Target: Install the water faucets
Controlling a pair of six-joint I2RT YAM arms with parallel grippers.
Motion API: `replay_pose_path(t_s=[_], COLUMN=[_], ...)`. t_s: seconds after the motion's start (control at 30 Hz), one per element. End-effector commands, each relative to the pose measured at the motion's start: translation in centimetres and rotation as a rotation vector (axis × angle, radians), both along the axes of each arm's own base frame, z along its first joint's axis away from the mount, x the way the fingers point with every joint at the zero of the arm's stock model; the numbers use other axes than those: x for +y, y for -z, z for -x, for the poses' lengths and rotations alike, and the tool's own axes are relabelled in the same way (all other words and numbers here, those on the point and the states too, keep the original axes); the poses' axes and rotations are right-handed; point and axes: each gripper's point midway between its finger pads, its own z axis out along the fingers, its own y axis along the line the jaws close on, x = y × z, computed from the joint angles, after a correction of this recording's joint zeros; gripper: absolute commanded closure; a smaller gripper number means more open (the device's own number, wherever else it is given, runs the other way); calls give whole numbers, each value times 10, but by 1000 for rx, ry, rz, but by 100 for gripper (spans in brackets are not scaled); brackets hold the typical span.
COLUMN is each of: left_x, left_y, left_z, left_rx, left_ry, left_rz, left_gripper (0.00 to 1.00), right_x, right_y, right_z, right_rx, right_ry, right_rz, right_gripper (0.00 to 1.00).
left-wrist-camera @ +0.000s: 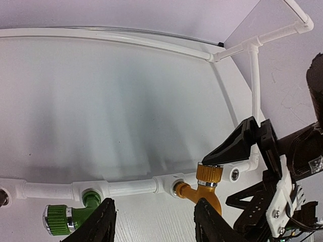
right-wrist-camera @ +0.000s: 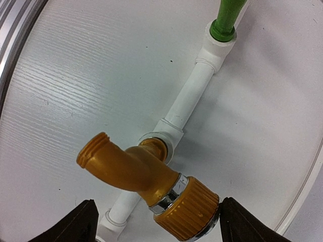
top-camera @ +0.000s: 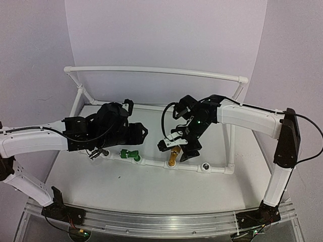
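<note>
The brass-gold faucet (right-wrist-camera: 151, 176) sits with its stem in a socket of the white pipe frame (right-wrist-camera: 189, 96), spout pointing away from the pipe. My right gripper (right-wrist-camera: 156, 212) straddles its ribbed knob with jaws wide. One fingertip (right-wrist-camera: 242, 222) rests against the knob and the other stands clear, so it is open. The green faucet (left-wrist-camera: 63, 218) is plugged into the socket to the left. A dark grey faucet (top-camera: 96, 153) sits at the frame's left end. My left gripper (left-wrist-camera: 154, 214) hovers open over the table by the front pipe, with nothing between its fingers.
The frame's back rail (top-camera: 151, 70) and side posts fence in the work area. An unfilled socket (top-camera: 205, 166) lies right of the gold faucet. Both black wrists crowd the middle of the front pipe, close to each other.
</note>
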Motion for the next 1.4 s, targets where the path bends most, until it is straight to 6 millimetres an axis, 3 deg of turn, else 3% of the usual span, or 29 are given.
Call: replay_pose_path(t_s=[0.0, 0.27, 0.43, 0.6, 0.83, 1.13, 1.37], left_x=[-2, -1, 0, -5, -7, 4, 1], left_y=[-10, -7, -7, -3, 0, -1, -1], left_z=[-8, -9, -10, -12, -11, -11, -13], left_rx=[-34, -25, -24, -16, -4, -6, -6], left_ry=[-22, -28, -35, -25, -17, -43, -36], left_rz=[2, -6, -4, -11, -11, -2, -5], left_gripper=[46, 47, 46, 47, 47, 46, 47], right_x=[-25, -35, -44, -47, -28, -35, -37], right_y=[4, 9, 16, 25, 7, 12, 21], right_z=[24, 41, 51, 39, 31, 80, 94], right_rx=[62, 127, 152, 92, 83, 176, 206], right_ry=[2, 16, 26, 74, 54, -31, -18], right_rz=[72, 75, 96, 112, 41, 77, 97], right_gripper=[18, 28, 29, 20, 24, 36, 34])
